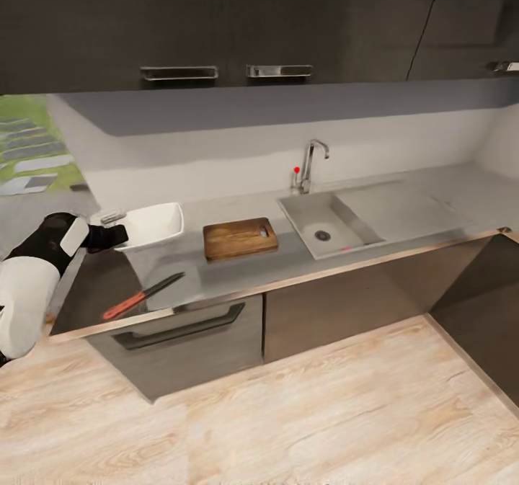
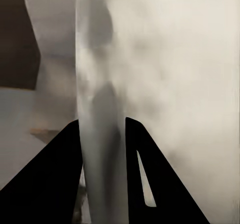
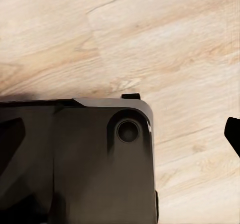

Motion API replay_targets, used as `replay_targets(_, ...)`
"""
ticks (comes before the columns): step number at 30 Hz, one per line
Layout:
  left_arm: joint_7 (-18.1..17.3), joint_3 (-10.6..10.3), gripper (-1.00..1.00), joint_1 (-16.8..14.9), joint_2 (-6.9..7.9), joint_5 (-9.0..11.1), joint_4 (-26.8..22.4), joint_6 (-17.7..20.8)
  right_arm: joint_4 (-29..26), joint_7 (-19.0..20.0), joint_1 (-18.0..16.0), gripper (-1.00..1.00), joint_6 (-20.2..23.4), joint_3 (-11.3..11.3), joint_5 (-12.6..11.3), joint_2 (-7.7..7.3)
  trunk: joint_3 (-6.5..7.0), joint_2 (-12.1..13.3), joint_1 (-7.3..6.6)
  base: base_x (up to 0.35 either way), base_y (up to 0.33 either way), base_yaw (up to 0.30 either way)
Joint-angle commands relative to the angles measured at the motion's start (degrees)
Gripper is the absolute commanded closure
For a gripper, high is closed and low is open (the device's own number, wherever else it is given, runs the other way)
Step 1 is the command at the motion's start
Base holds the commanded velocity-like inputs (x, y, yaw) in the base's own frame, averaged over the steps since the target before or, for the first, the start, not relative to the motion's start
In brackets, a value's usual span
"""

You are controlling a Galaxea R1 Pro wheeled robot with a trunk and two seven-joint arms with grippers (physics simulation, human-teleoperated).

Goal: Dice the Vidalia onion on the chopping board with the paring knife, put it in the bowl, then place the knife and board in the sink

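Currently, at left of frame, your left gripper (image 1: 114, 234) pinches the rim of the bowl (image 1: 153, 225), a rigid, glossy, likely slippery dish on the countertop (image 1: 238, 272); grip firmly.

The head camera is looking forward and down from well back over the surface (image 1: 238, 272), taking in the bowl (image 1: 151, 225). The left wrist camera is pressing close against that bowl's rim (image 2: 100, 109), while the right wrist camera is facing down at the wood floor (image 3: 175, 44).
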Motion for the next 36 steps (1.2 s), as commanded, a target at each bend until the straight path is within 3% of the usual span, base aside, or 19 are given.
replay_targets(1,-0.29,0.47,1.00,-0.04,-0.03,-0.27,0.37,0.29,-0.10,-0.22,0.01,-1.00,-0.14,0.48,-0.54,-0.06,-0.10,-0.11,0.02,-0.117,0.300,0.213)
replay_targets(7,-0.29,0.47,1.00,-0.04,-0.03,-0.30,0.77,0.22,-0.10,-0.22,0.01,-1.00,-0.14,0.48,-0.54,-0.04,-0.10,-0.11,0.02,-0.088,0.272,0.234)
replay_targets(17,-0.29,0.47,1.00,-0.04,-0.03,-0.35,1.42,0.20,-0.10,-0.22,0.01,-1.00,-0.14,0.48,-0.54,-0.07,-0.10,-0.11,0.02,-0.006,0.025,0.205)
replay_targets(36,-0.29,0.46,1.00,-0.04,-0.35,-0.44,1.38,0.20,-0.10,-0.22,0.01,-1.00,-0.14,0.48,-0.54,-0.09,-0.10,-0.11,0.02,0.032,-0.045,0.007)
